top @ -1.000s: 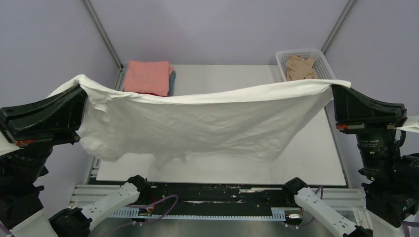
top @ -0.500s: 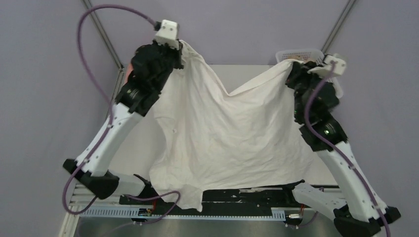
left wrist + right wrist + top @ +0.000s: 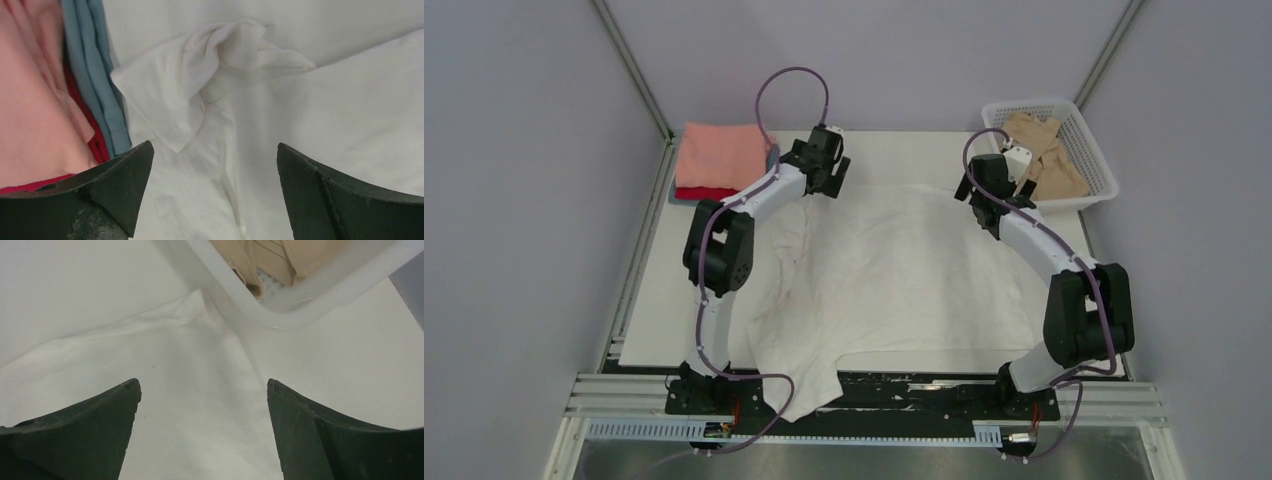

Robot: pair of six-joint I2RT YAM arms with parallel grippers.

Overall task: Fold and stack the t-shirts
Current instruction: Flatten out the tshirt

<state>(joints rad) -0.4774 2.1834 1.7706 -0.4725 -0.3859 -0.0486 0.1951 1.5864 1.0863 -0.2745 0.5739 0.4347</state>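
A white t-shirt [image 3: 894, 280] lies spread nearly flat across the middle of a pale desk [image 3: 659, 300]. The cloth is soft and matte, marked with shallow wrinkles. Its near hem spills over the desk's front edge, left of centre, onto a black rail [image 3: 924, 392]. At the far left a sleeve [image 3: 200, 90] is bunched into a crumpled, pointed fold.

That sleeve sits right up against a stack of shirts folded into rectangles at the desk's far left corner. A salmon-pink shirt [image 3: 719, 155] is on top, with a red shirt [image 3: 95, 145] and a grey-blue shirt [image 3: 95, 75] showing as thin layered edges.

The left fingers [image 3: 115, 190], dark, wedge-shaped and scuffed, hover spread wide over the sleeve, gripping nothing. The right fingers [image 3: 85, 430] are likewise spread wide and empty above the shirt's far right corner.

That corner runs up to the rounded wall of a white plastic lattice basket [image 3: 280, 315]. The basket sits at the desk's far right corner and holds a loosely heaped beige shirt [image 3: 1044, 150].

Bare desk shows in a strip down the left of the white shirt. There is a narrower strip on the right and a band along the far edge between stack and basket.
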